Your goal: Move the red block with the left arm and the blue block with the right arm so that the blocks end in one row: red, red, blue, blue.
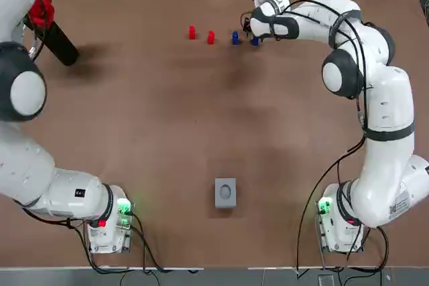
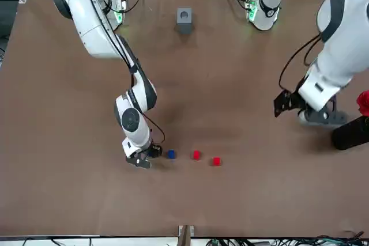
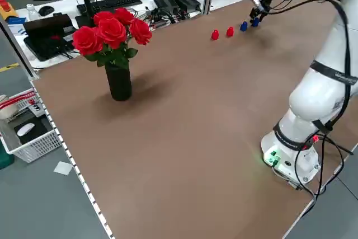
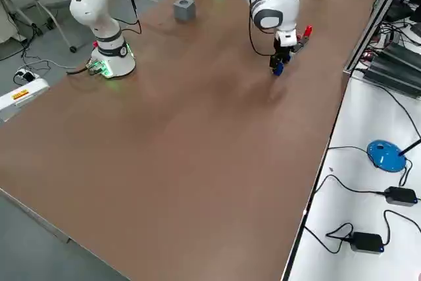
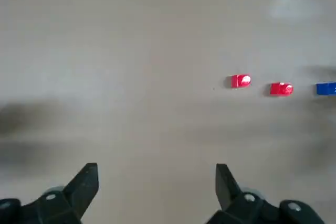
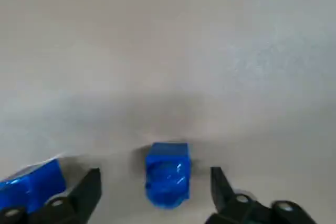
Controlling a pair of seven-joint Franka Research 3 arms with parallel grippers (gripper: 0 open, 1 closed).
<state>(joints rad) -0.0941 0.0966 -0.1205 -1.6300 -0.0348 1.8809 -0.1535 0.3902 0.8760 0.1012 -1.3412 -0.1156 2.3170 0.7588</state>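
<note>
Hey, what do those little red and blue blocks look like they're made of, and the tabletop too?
Blue blocks: likely hard plastic, glossy; white highlights show on the one between the right gripper's open fingers. Red blocks: probably the same, with a bright glint on top. Table: matte brown, no reflections; laminate or mat, cannot tell. Left gripper hangs open, away from them.

The overhead camera looks straight down on the block row [image 1: 211, 37]. The front camera looks back from beyond the row. Both raised side cameras look diagonally toward it. The right wrist camera sits close above the row's end blue block [image 6: 167, 174]; the left wrist's views the row from well off.
</note>
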